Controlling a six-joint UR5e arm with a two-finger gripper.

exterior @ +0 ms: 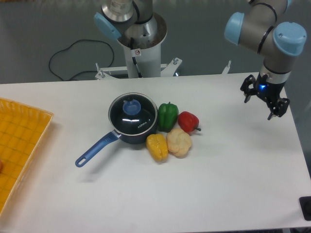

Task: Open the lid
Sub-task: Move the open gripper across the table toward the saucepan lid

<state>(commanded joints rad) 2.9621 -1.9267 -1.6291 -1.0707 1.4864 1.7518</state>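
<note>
The lid (132, 115), round clear glass with a metal rim and a blue knob (131, 107), sits closed on a dark blue saucepan (130, 133) left of the table's centre. The pan's long blue handle (95, 150) points to the front left. My gripper (265, 103) hangs above the table near its right edge, far to the right of the lid. Its black fingers (247, 93) are spread apart with nothing between them.
Beside the pan lie a green pepper (168, 116), a red pepper (188, 121), a yellow pepper (157, 147) and a pale cauliflower-like piece (179, 142). A yellow tray (19, 145) lies at the left edge. The arm's base column (142, 48) rises behind the table.
</note>
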